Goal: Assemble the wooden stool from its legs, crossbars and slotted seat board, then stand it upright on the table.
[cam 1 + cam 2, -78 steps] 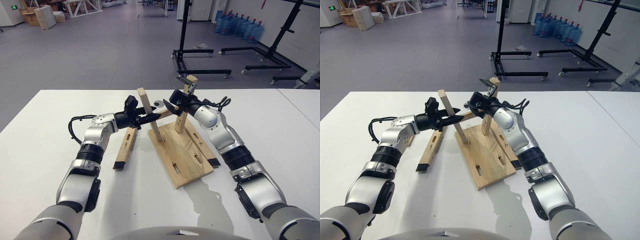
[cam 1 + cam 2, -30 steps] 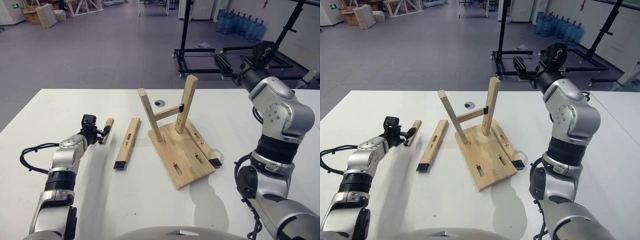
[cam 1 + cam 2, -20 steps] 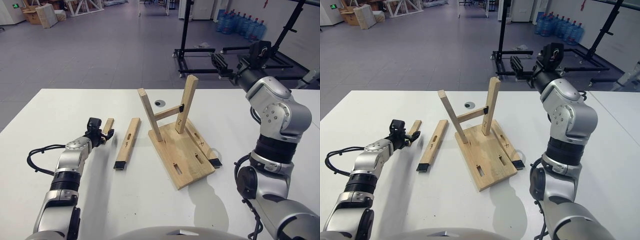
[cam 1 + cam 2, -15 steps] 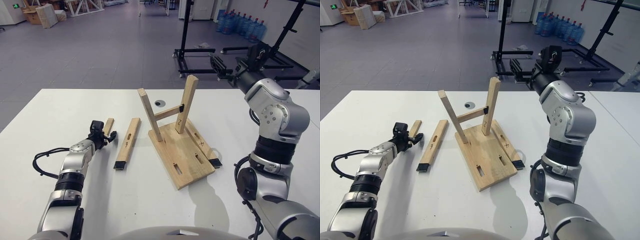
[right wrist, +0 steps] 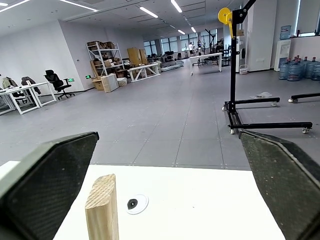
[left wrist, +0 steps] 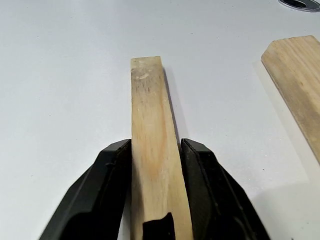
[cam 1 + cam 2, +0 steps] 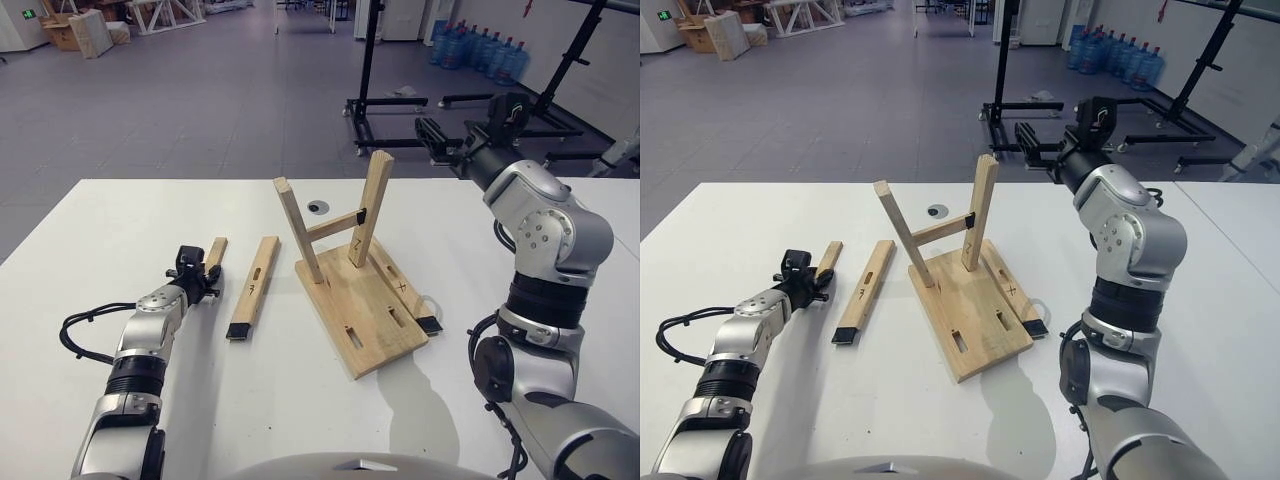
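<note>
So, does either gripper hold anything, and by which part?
The left gripper is shut on the crossbar, by its long sides at the near end; it lies on the table. The right gripper is open and empty.

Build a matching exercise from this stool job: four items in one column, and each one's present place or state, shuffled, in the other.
Items
1. short crossbar
2. loose leg
3. seat board
4. right gripper

States
A. raised in the air, open
B. flat on the table, two joined legs standing in it
C. lying flat, clasped by the left gripper
D. lying flat, untouched, between the short crossbar and the seat board

Pairs: 1-C, 2-D, 3-B, 4-A
</note>
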### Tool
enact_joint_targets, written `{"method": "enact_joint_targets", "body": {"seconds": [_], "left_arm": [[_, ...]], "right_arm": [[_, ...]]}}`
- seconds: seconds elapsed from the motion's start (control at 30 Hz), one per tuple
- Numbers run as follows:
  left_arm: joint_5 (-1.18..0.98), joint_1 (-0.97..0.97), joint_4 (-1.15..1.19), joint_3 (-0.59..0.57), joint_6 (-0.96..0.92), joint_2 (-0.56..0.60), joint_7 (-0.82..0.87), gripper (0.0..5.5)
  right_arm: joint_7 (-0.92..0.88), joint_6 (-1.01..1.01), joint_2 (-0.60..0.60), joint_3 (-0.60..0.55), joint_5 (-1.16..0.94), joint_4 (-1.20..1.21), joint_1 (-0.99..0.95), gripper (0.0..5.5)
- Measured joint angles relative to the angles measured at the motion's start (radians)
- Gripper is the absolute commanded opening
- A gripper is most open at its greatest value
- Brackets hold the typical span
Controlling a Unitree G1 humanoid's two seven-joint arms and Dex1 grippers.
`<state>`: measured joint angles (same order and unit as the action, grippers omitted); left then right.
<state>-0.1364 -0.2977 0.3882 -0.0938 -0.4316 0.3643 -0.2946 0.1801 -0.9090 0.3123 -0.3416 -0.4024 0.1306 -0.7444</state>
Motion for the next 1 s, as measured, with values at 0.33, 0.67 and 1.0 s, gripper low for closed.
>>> {"method": "enact_joint_targets", "body": {"seconds": [0.33, 0.67, 1.0], "left_arm": [[-0.013, 0.021, -0.009, 0.000, 0.057, -0.003, -0.023, 1.27], [-0.298, -0.380, -0.651, -0.141, -0.110, 0.112, -0.096, 1.27], [-0.242, -0.398, -0.642, 0.029, -0.013, 0.025, -0.128, 1.27]], "right_arm": [[-0.004, 0.001, 0.000, -0.001, -0.010, -0.016, 0.000, 5.19], [-0.018, -0.103, 0.041, -0.240, -0.276, -0.158, -0.217, 5.19], [-0.312, -0.345, -0.376, -0.267, -0.838, -0.152, -0.287, 5.19]]}}
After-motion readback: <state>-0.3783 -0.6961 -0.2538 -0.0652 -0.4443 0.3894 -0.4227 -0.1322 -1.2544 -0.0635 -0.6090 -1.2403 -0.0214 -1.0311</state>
